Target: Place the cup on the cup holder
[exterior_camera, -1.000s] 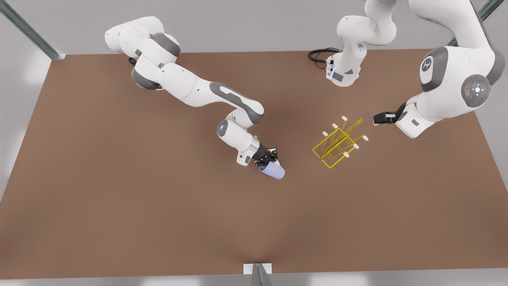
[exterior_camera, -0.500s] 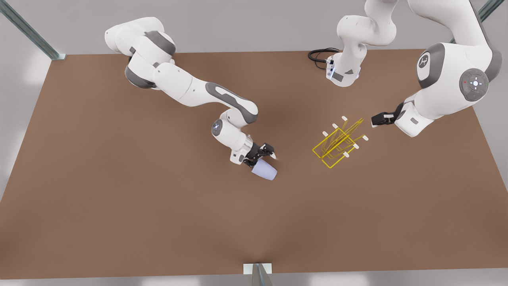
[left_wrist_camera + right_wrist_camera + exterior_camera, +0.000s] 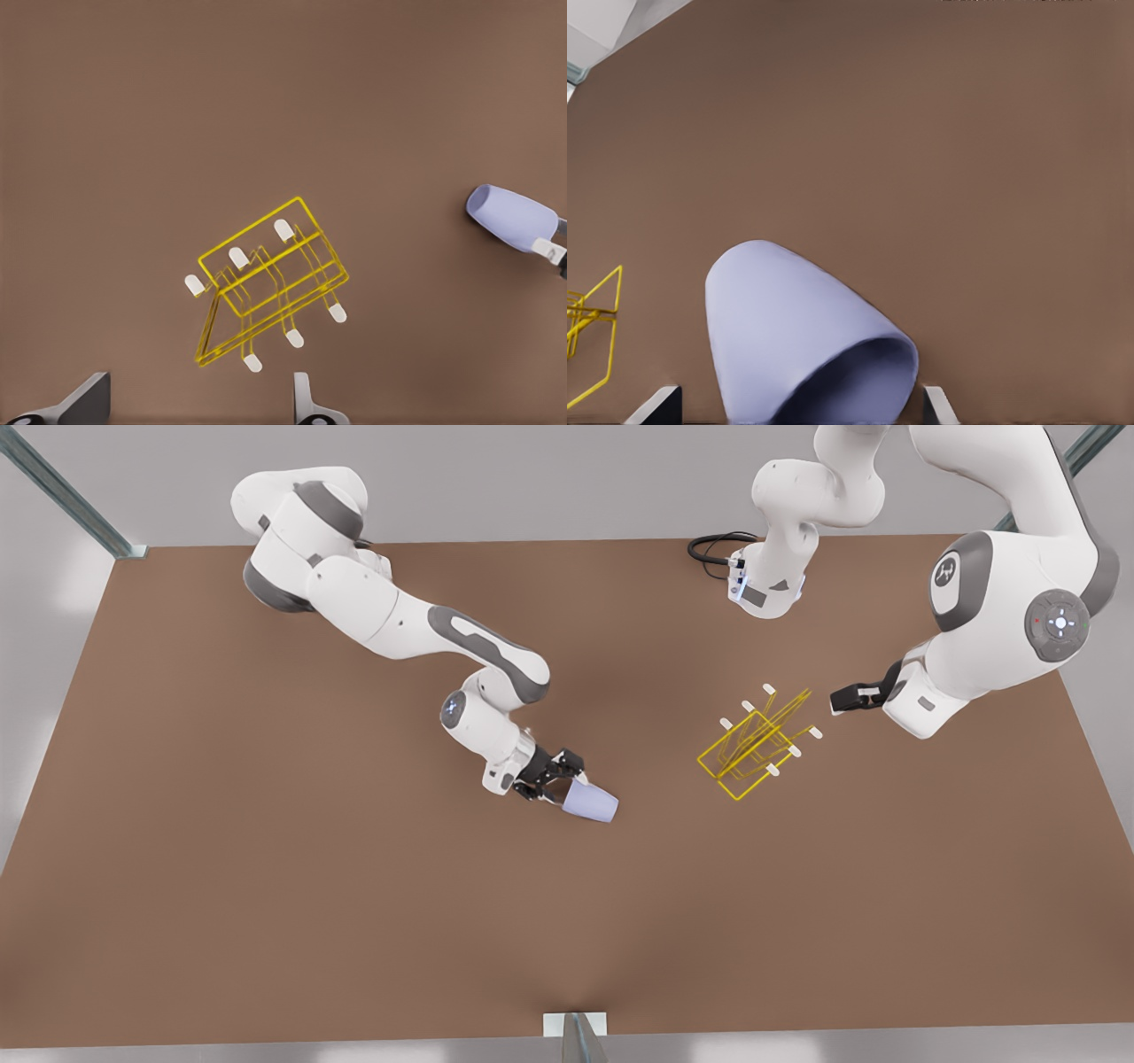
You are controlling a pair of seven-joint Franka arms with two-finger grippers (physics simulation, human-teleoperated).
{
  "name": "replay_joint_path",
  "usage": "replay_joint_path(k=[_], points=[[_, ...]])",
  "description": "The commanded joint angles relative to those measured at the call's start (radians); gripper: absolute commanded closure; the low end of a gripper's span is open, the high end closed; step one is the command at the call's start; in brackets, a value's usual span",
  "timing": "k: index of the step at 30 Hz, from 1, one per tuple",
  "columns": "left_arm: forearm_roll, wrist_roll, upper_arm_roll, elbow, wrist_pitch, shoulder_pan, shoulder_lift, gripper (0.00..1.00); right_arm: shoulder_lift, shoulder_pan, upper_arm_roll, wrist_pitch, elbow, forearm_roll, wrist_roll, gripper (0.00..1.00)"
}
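The lavender-blue cup (image 3: 592,804) lies on its side on the brown table, just right of centre in the front view, its open mouth facing my right gripper (image 3: 556,773). That gripper is open. In the right wrist view its fingertips (image 3: 658,405) stand on either side of the cup (image 3: 802,341) at the mouth end, with a gap on one side. The yellow wire cup holder (image 3: 753,748) with white-capped prongs stands to the front view's right of the cup. My left gripper (image 3: 837,701) hovers open beside the holder (image 3: 266,283), nothing between its fingers (image 3: 306,400). The cup (image 3: 512,217) appears farther off there.
A black cable (image 3: 713,545) lies at the table's far edge by the base of the arm on the front view's right. Bare brown table (image 3: 354,921) stretches around the cup and holder. Metal frame posts (image 3: 62,491) stand at the far corners.
My right arm drew back toward the front view's left and its gripper turned. The cup slid slightly left with it. My left arm barely shifted.
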Motion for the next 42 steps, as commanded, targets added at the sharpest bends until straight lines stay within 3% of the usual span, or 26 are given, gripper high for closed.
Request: replay_joint_path(k=[1,3,4,5,6,7,8,9,10,11,12,14,16,19,22,24,35,42], points=[[0.001,-0.037,0.001,0.000,-0.001,-0.003,0.001,0.00,-0.018,-0.020,0.006,0.000,-0.026,0.000,-0.017,0.00],[-0.002,-0.394,-0.068,0.026,0.006,-0.008,0.085,0.00,-0.052,-0.059,0.020,0.000,-0.084,0.000,-0.017,0.00],[-0.001,-0.595,-0.090,0.135,0.006,-0.006,0.180,0.00,-0.082,-0.099,0.031,-0.005,-0.132,0.000,-0.020,0.00],[0.001,-0.725,-0.117,0.148,0.008,-0.006,0.214,0.00,-0.133,-0.187,0.064,-0.065,-0.207,-0.001,-0.037,0.00],[0.004,-0.920,-0.175,0.180,0.046,-0.006,0.271,0.00,-0.228,-0.292,0.068,-0.304,-0.238,-0.001,-0.081,0.00],[0.005,-1.155,-0.234,0.247,0.102,-0.020,0.340,0.00,-0.283,-0.390,0.042,-0.666,-0.187,-0.038,-0.092,0.00],[0.022,-1.251,-0.234,0.310,0.105,-0.073,0.410,0.00,-0.323,-0.390,-0.055,-0.974,-0.098,-0.063,-0.094,0.00],[0.047,-1.443,-0.234,0.375,0.147,-0.123,0.479,0.00,-0.320,-0.317,-0.236,-1.425,0.170,-0.302,-0.094,0.00],[0.047,-1.589,-0.235,0.375,0.261,-0.146,0.521,0.00,-0.317,-0.174,-0.435,-1.740,0.359,-0.432,-0.097,0.00],[0.047,-1.735,-0.234,0.370,0.390,-0.155,0.535,0.00,-0.325,-0.064,-0.656,-1.826,0.485,-0.485,-0.159,0.00],[0.054,-1.781,-0.234,0.321,0.427,-0.182,0.535,0.00,-0.340,-0.040,-0.712,-1.846,0.571,-0.593,-0.156,0.00],[0.099,-2.066,-0.238,0.298,0.537,-0.207,0.541,0.00,-0.482,0.000,-0.663,-1.857,0.601,-0.707,0.044,0.00],[0.100,-2.077,-0.249,0.246,0.798,-0.206,0.545,0.00,-0.641,-0.039,-0.617,-1.861,0.529,-0.671,0.124,0.00],[0.064,-2.155,-0.249,0.201,0.910,-0.207,0.568,0.00,-0.657,-0.074,-0.621,-1.923,0.457,-0.601,0.313,0.00],[0.031,-2.163,-0.251,0.186,0.898,-0.255,0.597,0.00,-0.651,-0.100,-0.621,-1.834,0.383,-0.612,0.345,0.00],[0.033,-2.163,-0.251,0.092,0.899,-0.245,0.581,0.00,-0.650,-0.100,-0.629,-1.834,0.387,-0.612,0.345,0.00],[0.030,-2.200,-0.287,0.045,0.944,-0.299,0.634,0.00,-0.645,-0.112,-0.653,-1.843,0.394,-0.610,0.347,0.00],[0.034,-1.776,-0.318,0.046,0.976,-0.288,0.659,0.00,-0.647,-0.140,-0.652,-1.846,0.396,-0.614,0.348,0.00]])
